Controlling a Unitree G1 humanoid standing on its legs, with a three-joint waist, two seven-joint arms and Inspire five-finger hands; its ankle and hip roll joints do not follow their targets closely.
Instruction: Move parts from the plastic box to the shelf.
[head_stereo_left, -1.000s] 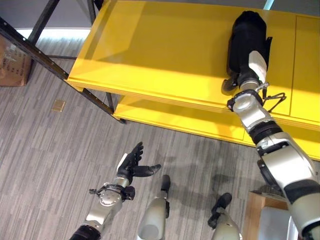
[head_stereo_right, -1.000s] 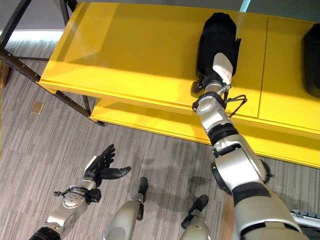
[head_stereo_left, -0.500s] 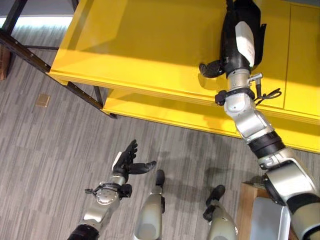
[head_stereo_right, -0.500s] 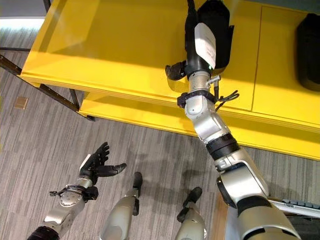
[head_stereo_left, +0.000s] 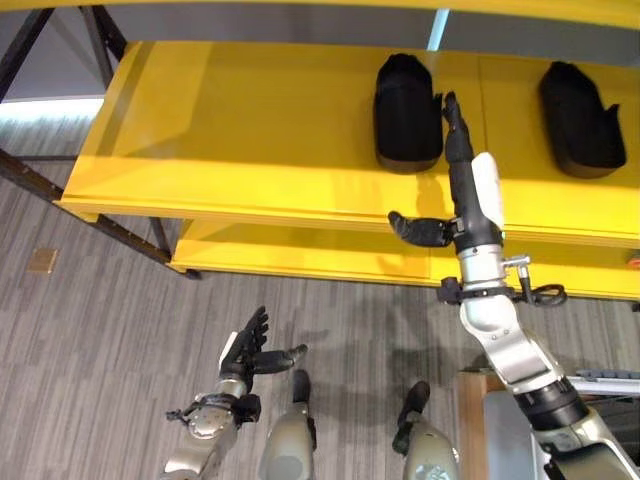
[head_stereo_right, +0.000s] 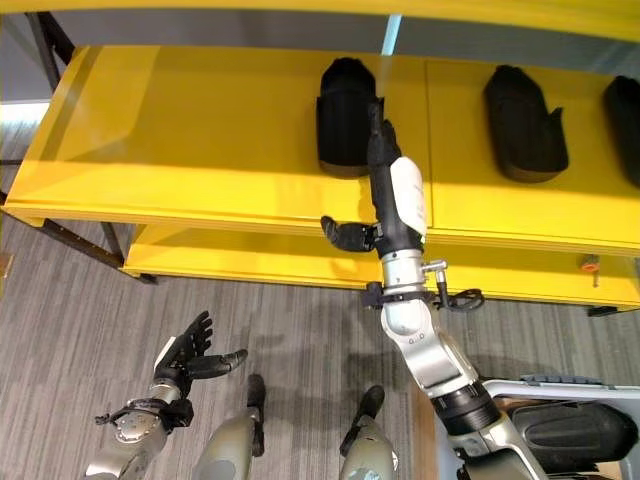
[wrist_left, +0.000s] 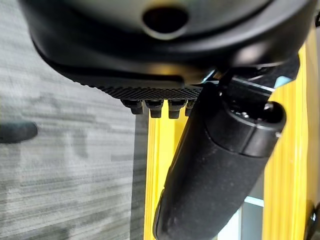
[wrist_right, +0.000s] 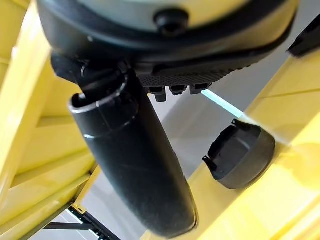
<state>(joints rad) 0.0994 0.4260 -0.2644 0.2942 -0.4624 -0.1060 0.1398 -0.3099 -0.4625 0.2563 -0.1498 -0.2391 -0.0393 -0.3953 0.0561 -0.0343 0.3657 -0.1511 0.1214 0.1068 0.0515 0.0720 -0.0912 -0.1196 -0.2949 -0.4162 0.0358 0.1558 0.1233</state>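
Note:
On the yellow shelf (head_stereo_left: 230, 130) lies a black part (head_stereo_left: 407, 110), with two similar black parts (head_stereo_right: 522, 125) further right. My right hand (head_stereo_left: 465, 215) is raised in front of the shelf edge, open, fingers pointing forward and thumb out to the side, holding nothing. In the right wrist view the black part (wrist_right: 240, 152) lies apart from the hand, past its thumb (wrist_right: 135, 170). My left hand (head_stereo_left: 245, 352) hangs low over the floor, open and empty. The plastic box (head_stereo_right: 560, 383) sits at the lower right with a dark part (head_stereo_right: 575, 430) inside.
A lower yellow shelf (head_stereo_left: 300, 260) runs beneath the top one, with a small red item (head_stereo_right: 590, 265) on it at the right. Dark metal frame bars (head_stereo_left: 100, 225) stand at the left. The floor is grey striped carpet.
The right hand has let go of the black part and drawn back from the shelf with straight fingers. The camera has moved, bringing more of the shelf into view. The left hand stays idle.

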